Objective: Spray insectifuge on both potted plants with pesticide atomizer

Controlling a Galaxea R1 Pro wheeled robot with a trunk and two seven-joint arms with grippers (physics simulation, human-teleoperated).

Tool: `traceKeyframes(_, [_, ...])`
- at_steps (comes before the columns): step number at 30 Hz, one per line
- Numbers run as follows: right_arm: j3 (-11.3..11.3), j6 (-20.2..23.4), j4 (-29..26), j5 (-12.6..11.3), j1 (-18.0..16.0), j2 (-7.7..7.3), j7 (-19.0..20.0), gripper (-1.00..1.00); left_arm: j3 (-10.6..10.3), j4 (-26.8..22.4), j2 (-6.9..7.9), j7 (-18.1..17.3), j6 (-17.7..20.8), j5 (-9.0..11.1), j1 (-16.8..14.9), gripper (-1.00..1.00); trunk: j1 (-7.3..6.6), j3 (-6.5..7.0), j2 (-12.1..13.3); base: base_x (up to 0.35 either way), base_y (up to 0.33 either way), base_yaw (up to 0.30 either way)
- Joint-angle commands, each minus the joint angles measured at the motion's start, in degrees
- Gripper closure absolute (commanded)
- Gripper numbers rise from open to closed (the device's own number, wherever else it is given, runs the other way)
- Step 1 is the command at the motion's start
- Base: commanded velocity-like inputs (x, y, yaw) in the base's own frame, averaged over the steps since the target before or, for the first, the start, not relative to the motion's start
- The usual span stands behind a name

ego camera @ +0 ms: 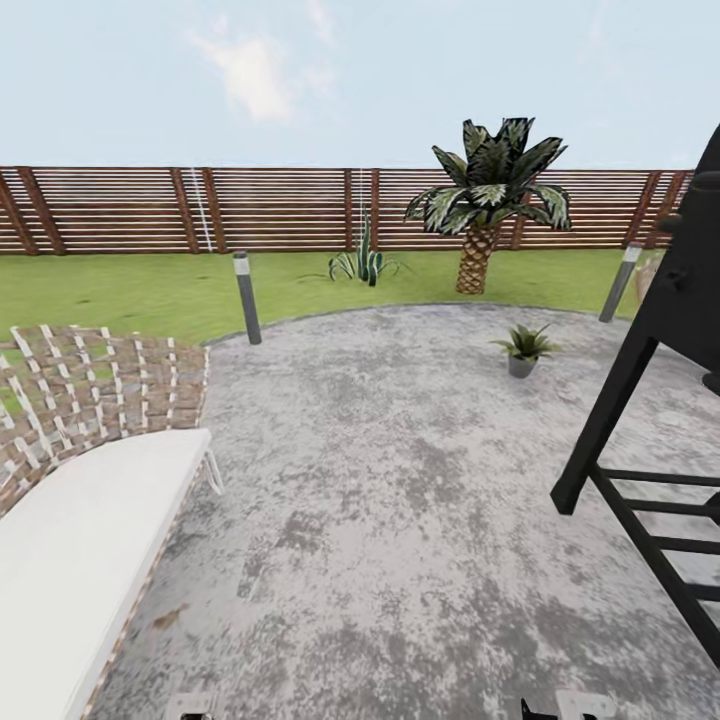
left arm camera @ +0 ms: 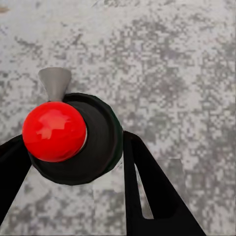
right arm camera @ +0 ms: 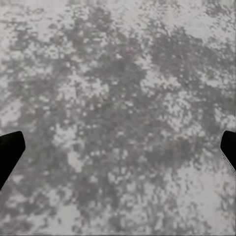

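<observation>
In the left wrist view the pesticide atomizer (left arm camera: pixel 93 142) is seen from above: a dark round body, a shiny red ball (left arm camera: pixel 54 131) and a grey nozzle (left arm camera: pixel 55 82). My left gripper (left arm camera: pixel 73 164) is shut on it, with black fingers (left arm camera: pixel 147 187) on either side, over the grey paving. My right gripper (right arm camera: pixel 118 152) stands open above bare paving, with nothing between its fingertips (right arm camera: pixel 9 150). One potted plant (ego camera: pixel 523 349), a small green rosette in a grey pot, sits on the round patio (ego camera: pixel 400 500) ahead and to the right in the head view.
A white-cushioned lounger (ego camera: pixel 90 540) stands at the near left. A black metal frame (ego camera: pixel 650 420) rises at the right. Two grey bollards (ego camera: pixel 246 297) (ego camera: pixel 619 283) mark the patio edge. Beyond are lawn, a palm tree (ego camera: pixel 487 200), a spiky plant (ego camera: pixel 365 263) and a brown slatted fence (ego camera: pixel 200 210).
</observation>
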Motion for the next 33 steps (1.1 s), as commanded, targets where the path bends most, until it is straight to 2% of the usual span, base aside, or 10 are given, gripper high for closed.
traceKeyframes(1, [-0.5,-0.3,0.0,0.5,-0.1,0.0,0.1,-1.0,0.5,0.0,-0.02,-0.3,-0.2,-0.4,0.0,1.0,0.02,-0.05,0.0,0.338,0.0,0.0])
traceKeyframes(19, [-0.5,-0.2,0.1,0.4,-0.1,-0.1,0.1,-1.0,0.6,0.0,0.04,-0.3,-0.2,-0.4,0.0,1.0,0.02,-0.05,0.0,0.338,0.0,-0.001])
traceKeyframes(33, [-0.5,-0.2,0.0,0.4,-0.1,-0.08,-0.1,-1.0,0.6,0.0,0.04,-0.3,-0.2,-0.4,0.0,1.0,0.02,-0.05,0.0,0.338,0.0,-0.213])
